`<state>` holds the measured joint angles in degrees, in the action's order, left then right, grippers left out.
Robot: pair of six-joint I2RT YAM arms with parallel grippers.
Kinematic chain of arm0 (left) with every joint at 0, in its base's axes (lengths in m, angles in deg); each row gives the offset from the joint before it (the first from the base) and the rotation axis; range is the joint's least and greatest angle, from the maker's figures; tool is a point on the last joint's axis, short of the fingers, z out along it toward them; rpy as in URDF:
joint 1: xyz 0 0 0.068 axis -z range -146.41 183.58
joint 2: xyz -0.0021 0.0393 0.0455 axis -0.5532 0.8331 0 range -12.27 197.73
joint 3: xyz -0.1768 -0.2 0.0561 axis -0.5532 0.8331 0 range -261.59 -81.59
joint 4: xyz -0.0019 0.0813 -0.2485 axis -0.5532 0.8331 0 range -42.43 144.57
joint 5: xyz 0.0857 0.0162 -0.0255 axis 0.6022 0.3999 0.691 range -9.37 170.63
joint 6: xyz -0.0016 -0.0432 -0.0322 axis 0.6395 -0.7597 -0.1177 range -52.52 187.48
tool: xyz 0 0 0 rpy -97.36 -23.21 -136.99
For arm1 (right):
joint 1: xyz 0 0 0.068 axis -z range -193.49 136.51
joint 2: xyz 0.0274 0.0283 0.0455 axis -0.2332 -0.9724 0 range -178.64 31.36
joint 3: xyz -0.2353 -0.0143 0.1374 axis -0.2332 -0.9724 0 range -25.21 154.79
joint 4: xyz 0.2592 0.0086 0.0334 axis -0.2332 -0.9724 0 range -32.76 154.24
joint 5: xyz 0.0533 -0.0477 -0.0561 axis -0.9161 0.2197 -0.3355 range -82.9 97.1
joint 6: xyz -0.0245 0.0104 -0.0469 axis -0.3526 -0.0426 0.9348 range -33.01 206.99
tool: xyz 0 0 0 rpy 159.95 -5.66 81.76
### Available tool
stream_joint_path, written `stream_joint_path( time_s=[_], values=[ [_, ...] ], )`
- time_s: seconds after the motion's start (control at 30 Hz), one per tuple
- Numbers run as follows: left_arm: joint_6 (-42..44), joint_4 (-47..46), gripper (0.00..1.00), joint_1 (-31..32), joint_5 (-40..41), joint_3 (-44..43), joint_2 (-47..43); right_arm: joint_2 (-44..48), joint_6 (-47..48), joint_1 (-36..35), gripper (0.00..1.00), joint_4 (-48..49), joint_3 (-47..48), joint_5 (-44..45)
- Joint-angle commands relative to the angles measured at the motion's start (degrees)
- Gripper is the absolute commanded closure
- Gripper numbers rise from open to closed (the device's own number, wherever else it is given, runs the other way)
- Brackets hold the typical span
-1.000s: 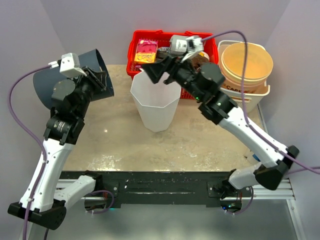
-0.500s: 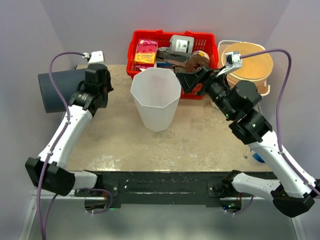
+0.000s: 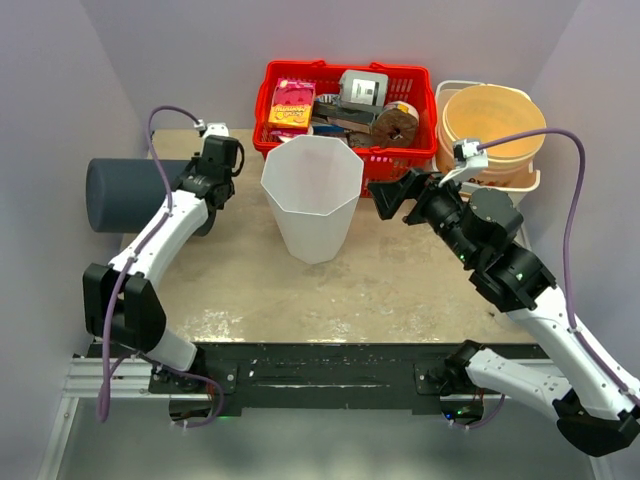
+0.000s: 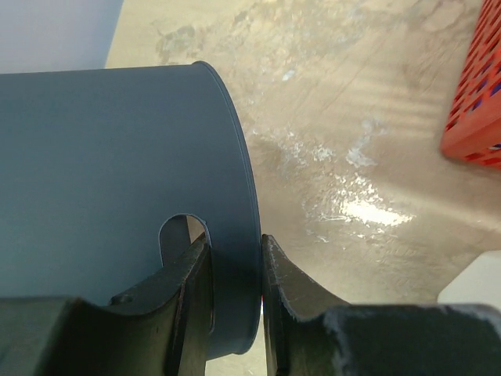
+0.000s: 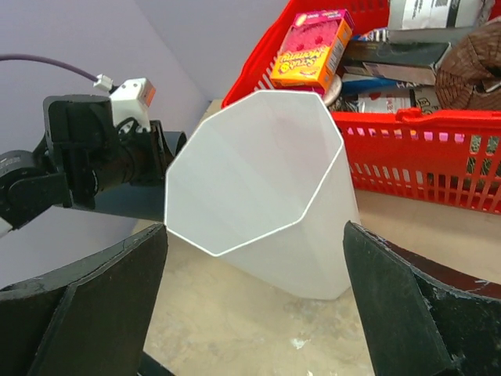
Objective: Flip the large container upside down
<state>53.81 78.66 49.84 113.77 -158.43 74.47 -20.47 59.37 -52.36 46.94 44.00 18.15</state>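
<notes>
The large container (image 3: 125, 195), a dark grey bin, is on its side at the table's left edge, sticking out past it, with its mouth toward the table. My left gripper (image 3: 200, 190) is shut on its rim (image 4: 246, 235), one finger through the cut-out in the wall and one past the rim's edge. A cut-out notch shows in the wall (image 4: 184, 235). A white faceted container (image 3: 311, 200) stands upright mid-table, mouth up. To its right, my right gripper (image 3: 392, 197) hangs open and empty, apart from it; in the right wrist view the gripper (image 5: 254, 235) frames this container (image 5: 258, 188).
A red basket (image 3: 340, 72) full of boxes and packets stands at the back, just behind the white container. A tan bucket (image 3: 495, 120) sits in a white tub (image 3: 530, 185) at the back right. Bare tabletop (image 3: 400, 280) lies in front.
My left arm has swung the grey container down from a raised pose to lying on its side at the left edge. My right gripper has pulled back rightward from the white container's rim.
</notes>
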Motion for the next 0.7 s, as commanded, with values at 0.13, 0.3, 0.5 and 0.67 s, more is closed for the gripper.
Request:
stream_joint_path(
  time_s=[0.13, 0.3, 0.5, 0.67],
  values=[
    [2.16, 0.72, 1.00, 0.27, 5.79, 1.87, 5.54, 1.21, -0.33, 0.02, 0.02, -1.33, -2.06, 0.55],
    [1.54, 0.11, 1.00, 0.54, 6.14, 3.89, 9.14, 1.21, -0.42, 0.02, 0.02, -1.68, -2.41, -0.15],
    [0.58, -0.68, 1.00, 0.89, 6.23, 5.73, 13.19, 1.21, -0.77, 0.02, 0.02, -1.68, -2.76, -0.68],
    [-0.30, -1.73, 1.00, 1.33, 5.27, 7.14, 16.00, 0.68, -0.95, -0.06, 0.02, -1.95, -2.59, -1.12]
  ],
)
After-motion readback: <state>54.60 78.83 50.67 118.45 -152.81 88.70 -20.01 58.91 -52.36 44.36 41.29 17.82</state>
